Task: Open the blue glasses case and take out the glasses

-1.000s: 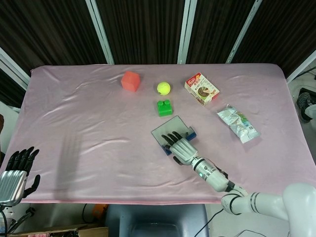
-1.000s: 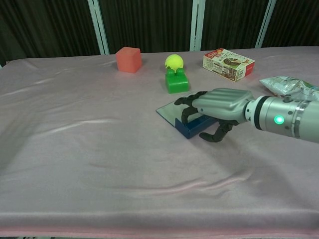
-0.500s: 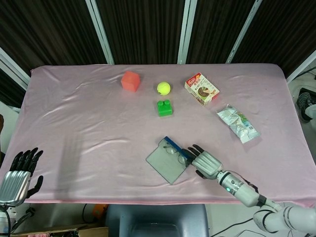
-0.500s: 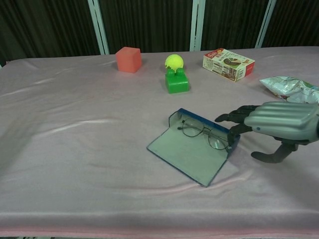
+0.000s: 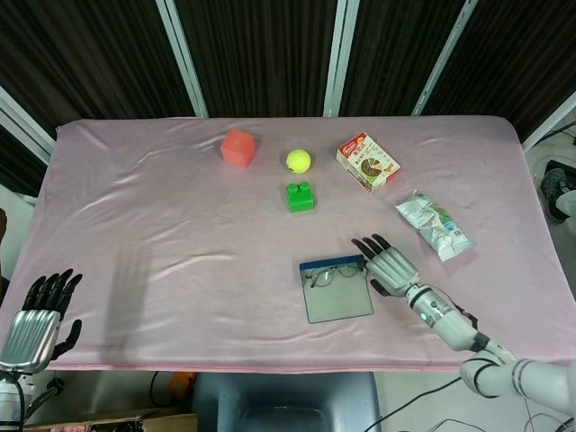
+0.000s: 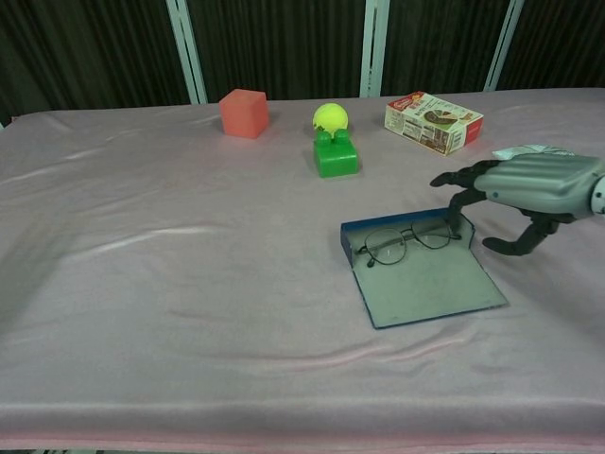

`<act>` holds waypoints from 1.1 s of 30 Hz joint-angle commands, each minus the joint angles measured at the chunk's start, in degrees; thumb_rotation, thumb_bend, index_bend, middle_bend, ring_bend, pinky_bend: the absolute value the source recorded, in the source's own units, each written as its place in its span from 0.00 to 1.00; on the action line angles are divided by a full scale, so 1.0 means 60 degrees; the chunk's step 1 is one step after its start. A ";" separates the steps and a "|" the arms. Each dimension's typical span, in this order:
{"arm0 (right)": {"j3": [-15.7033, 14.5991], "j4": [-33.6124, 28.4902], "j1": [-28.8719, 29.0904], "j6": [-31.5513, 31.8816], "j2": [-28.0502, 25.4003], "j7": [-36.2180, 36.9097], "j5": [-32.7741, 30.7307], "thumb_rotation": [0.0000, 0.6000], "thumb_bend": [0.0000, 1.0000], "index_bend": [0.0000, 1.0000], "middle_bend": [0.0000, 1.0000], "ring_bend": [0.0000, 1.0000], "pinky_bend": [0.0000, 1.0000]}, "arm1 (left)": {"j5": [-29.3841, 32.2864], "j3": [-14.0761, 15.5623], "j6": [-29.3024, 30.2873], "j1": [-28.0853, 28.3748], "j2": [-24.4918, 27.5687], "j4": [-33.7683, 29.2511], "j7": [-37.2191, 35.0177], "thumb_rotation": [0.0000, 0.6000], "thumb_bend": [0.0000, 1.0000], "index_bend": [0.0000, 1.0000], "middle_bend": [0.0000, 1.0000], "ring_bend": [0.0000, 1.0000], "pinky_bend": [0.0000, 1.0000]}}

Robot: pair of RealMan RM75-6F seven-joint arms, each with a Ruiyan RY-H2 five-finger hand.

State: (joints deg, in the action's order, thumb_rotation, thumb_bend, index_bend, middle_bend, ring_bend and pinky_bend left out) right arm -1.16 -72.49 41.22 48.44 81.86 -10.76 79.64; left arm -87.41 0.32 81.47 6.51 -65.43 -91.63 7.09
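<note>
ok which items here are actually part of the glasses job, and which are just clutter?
Job:
blue glasses case, lying open
glasses, in the case
right hand, beside the case, holding nothing

Clutter:
red cube
yellow ball
green block
snack box
foil packet
left hand, at the table's near left edge

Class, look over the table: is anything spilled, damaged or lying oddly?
Nothing stands out. The blue glasses case lies open, flat on the cloth, with the glasses resting inside. The right hand is beside it, holding nothing.
</note>
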 commanded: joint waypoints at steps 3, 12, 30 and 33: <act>0.0575 0.0550 0.0411 -0.0469 0.0584 -0.0333 -0.0537 1.00 0.59 0.45 0.10 0.04 0.00 | 0.0017 -0.0017 0.0074 -0.0032 0.0003 -0.0007 -0.0004 1.00 0.44 0.00 0.02 0.00 0.00; 0.0499 -0.0197 0.0040 0.0305 0.0081 0.0367 0.0039 1.00 0.59 0.46 0.10 0.04 0.00 | -0.0003 -0.0020 0.0131 -0.0053 0.0056 -0.0021 -0.0161 1.00 0.44 0.00 0.02 0.00 0.00; 0.1313 0.0967 0.0984 -0.0245 0.1543 -0.0263 -0.0169 1.00 0.49 0.52 0.10 0.04 0.00 | 0.0057 -0.0031 0.0110 -0.0053 0.0061 -0.0037 -0.0147 1.00 0.44 0.00 0.02 0.00 0.00; 0.1319 0.1226 0.1078 -0.0298 0.1819 -0.0412 -0.0200 1.00 0.49 0.53 0.10 0.04 0.00 | 0.0061 -0.0029 0.0085 -0.0043 0.0069 -0.0027 -0.0180 1.00 0.44 0.00 0.02 0.00 0.00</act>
State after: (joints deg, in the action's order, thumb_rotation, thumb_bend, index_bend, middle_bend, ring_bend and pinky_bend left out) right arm 6.51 -65.95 47.17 47.10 91.98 -12.57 78.86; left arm -87.05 0.15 81.99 6.24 -65.02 -91.80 6.02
